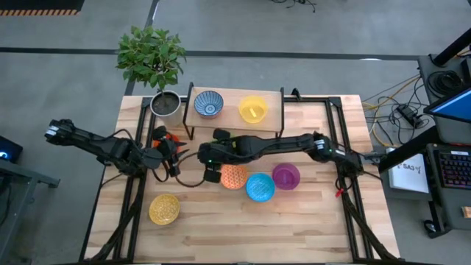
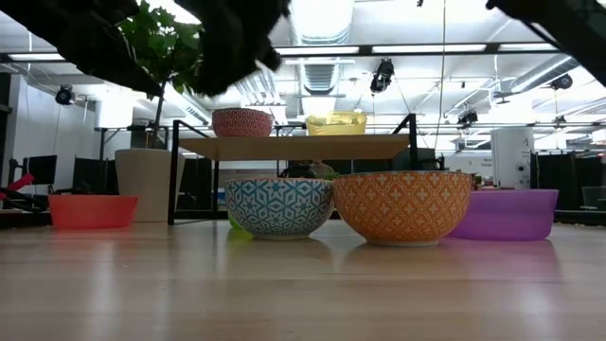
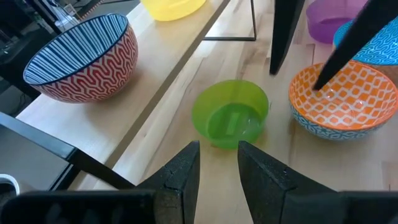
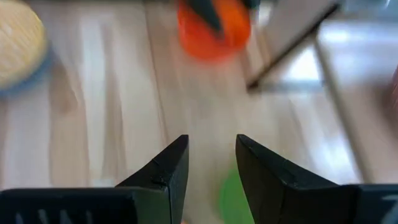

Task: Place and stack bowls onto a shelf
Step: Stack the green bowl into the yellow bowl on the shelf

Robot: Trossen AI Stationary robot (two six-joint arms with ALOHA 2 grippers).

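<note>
High view, near to far. Speckled yellow bowl (image 1: 164, 209) sits alone at near left, nothing in it. Mid-table row, left to right: orange bowl (image 1: 234, 177), blue bowl (image 1: 260, 187), purple bowl (image 1: 285, 176); orange and blue look touching, all three hold nothing. Green bowl (image 3: 231, 113) stands on the tabletop between the orange bowl and the shelf (image 1: 232, 118), also hollow. Right gripper (image 4: 211, 163) hangs over the table beside the green bowl, fingers narrowly apart, holding nothing. Left gripper (image 3: 217, 167) is at mid-left, aimed at the green bowl, fingers narrowly apart, nothing between them. Red bowl (image 2: 93, 210) lies left, near the left gripper. Shelf at far centre carries a striped bowl (image 1: 208, 104) on its left and a yellow bowl (image 1: 253, 109) on its right. Plant pot (image 1: 165, 104) stands left of the shelf.
</note>
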